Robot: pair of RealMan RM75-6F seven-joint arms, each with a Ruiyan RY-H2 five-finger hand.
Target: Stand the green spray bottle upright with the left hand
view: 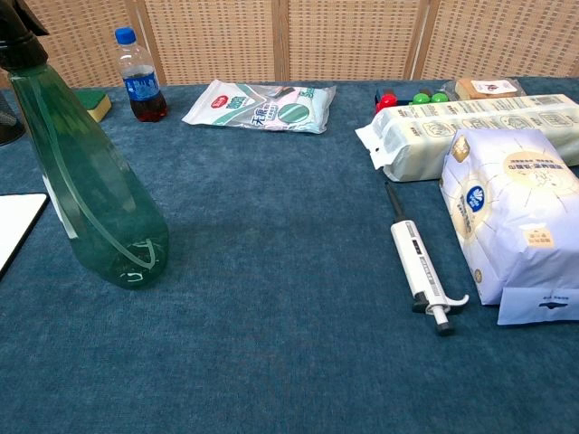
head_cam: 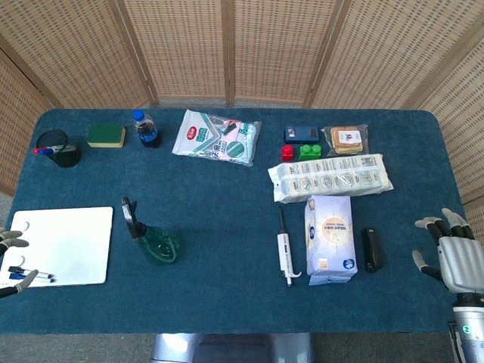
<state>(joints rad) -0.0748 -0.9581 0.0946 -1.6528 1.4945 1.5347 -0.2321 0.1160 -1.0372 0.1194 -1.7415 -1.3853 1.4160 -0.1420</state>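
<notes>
Green spray bottle (view: 86, 172) standing upright on blue table (head_cam: 227, 197)
Left hand (head_cam: 10, 261) at whiteboard (head_cam: 64, 246) edge, fingers apart, empty; right hand (head_cam: 450, 255) spread, empty

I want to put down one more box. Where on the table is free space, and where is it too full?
Free: the wide cloth between the spray bottle and the pipette, and the front strip of the table. Also the patch below the wipes pack. Crowded: the right half around the white bag and long packet.
</notes>
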